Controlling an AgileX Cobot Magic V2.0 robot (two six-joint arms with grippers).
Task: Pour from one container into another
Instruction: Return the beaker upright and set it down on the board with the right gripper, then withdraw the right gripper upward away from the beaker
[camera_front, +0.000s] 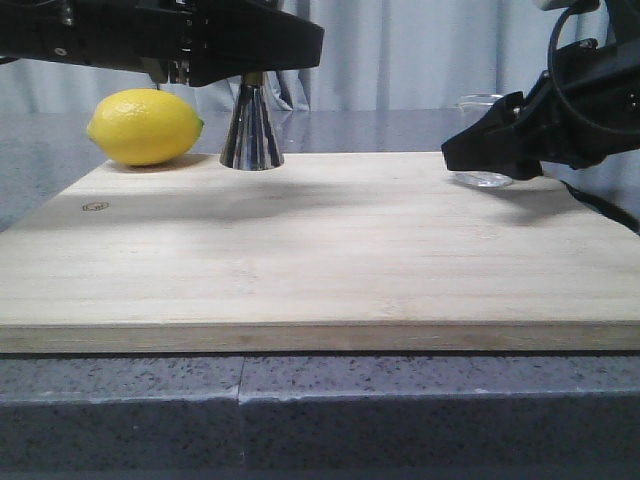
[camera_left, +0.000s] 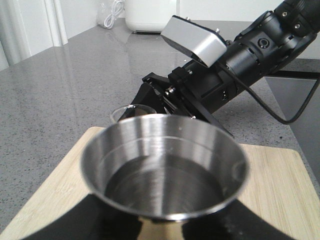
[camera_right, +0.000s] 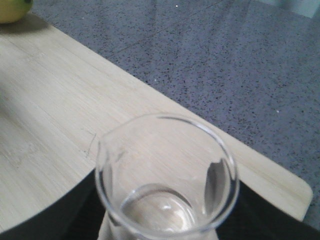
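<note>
Upright: beaker (camera_right: 166, 175), jigger (camera_front: 251, 128).

Soft, even overhead light; faint shadows across the board (camera_front: 320, 250); blurred near rim of the jigger (camera_left: 165, 165).

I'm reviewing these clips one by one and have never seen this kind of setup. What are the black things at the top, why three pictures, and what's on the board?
The black shapes are two robot arms ending in grippers. One picture looks forward over the table; the other two come from cameras on each arm's wrist. On the wooden board lie a lemon and, at the right, a glass beaker; a steel jigger is held above the board. The left gripper sits around the jigger's upper part; its wrist camera looks down into the jigger's cup. The right gripper is at the beaker, whose open mouth fills its wrist view. Only the beaker stands on the board; whether the right gripper's fingers are clamped tight, I cannot tell.
</note>
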